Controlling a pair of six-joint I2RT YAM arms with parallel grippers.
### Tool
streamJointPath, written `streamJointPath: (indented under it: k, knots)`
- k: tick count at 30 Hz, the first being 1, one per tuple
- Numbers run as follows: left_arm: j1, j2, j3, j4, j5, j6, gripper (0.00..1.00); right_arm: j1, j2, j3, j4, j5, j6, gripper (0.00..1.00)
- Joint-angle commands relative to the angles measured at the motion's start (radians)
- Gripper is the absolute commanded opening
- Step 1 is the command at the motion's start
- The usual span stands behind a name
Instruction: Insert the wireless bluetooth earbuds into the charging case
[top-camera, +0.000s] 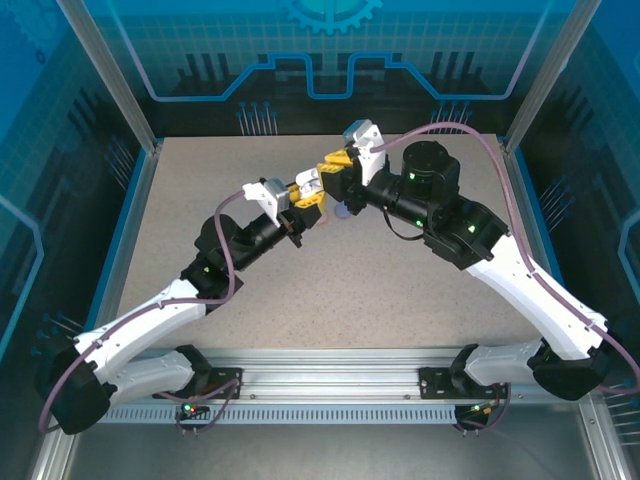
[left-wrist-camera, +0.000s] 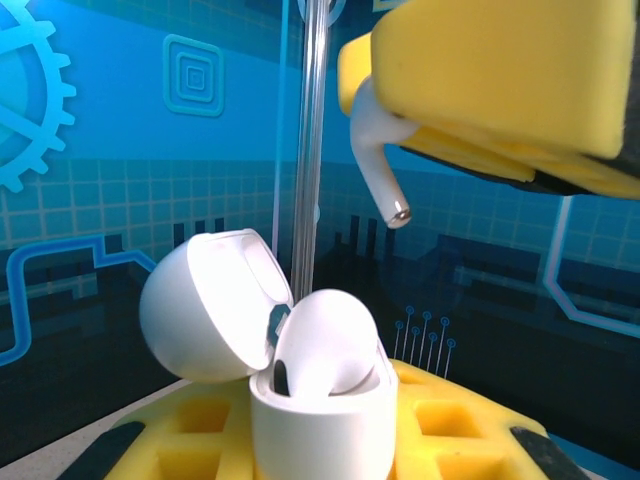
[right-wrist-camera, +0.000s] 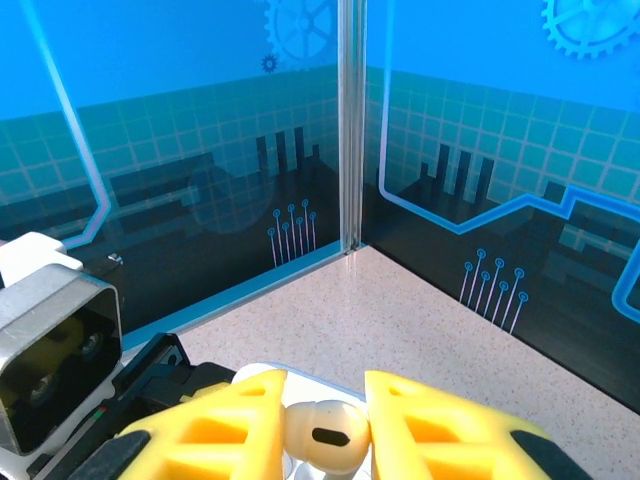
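My left gripper (left-wrist-camera: 320, 445) is shut on a white charging case (left-wrist-camera: 320, 430), held upright with its lid (left-wrist-camera: 205, 310) swung open to the left. One white earbud (left-wrist-camera: 325, 340) sits in the case's well. My right gripper (right-wrist-camera: 325, 432) is shut on a second white earbud (right-wrist-camera: 325, 435), pinched by its head between the yellow fingers (right-wrist-camera: 440, 430). In the left wrist view that earbud's stem (left-wrist-camera: 378, 175) points down, a short gap above the case and to its right. From above, the left gripper (top-camera: 305, 195) and right gripper (top-camera: 335, 170) meet over the table's far middle.
A small purple object (top-camera: 343, 211) lies on the speckled table (top-camera: 400, 300) just below the two grippers. Blue enclosure walls with a metal corner post (right-wrist-camera: 350, 120) stand close behind. The left arm's wrist camera (right-wrist-camera: 55, 340) sits beside the right gripper.
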Motion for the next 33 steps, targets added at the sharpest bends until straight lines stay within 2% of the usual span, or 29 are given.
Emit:
streamJointPath:
  k: [1,16,33]
  knots:
    - [-0.008,0.000,0.039,0.013,0.020,0.019,0.00,0.013,-0.026,-0.020,0.044,0.000,-0.005,0.24]
    - [-0.030,-0.009,0.058,0.012,0.015,0.030,0.00,-0.006,-0.024,-0.065,0.080,0.047,-0.004,0.23]
    - [-0.037,-0.004,0.067,0.020,0.000,0.043,0.00,-0.032,-0.033,-0.097,0.075,0.038,-0.004,0.21]
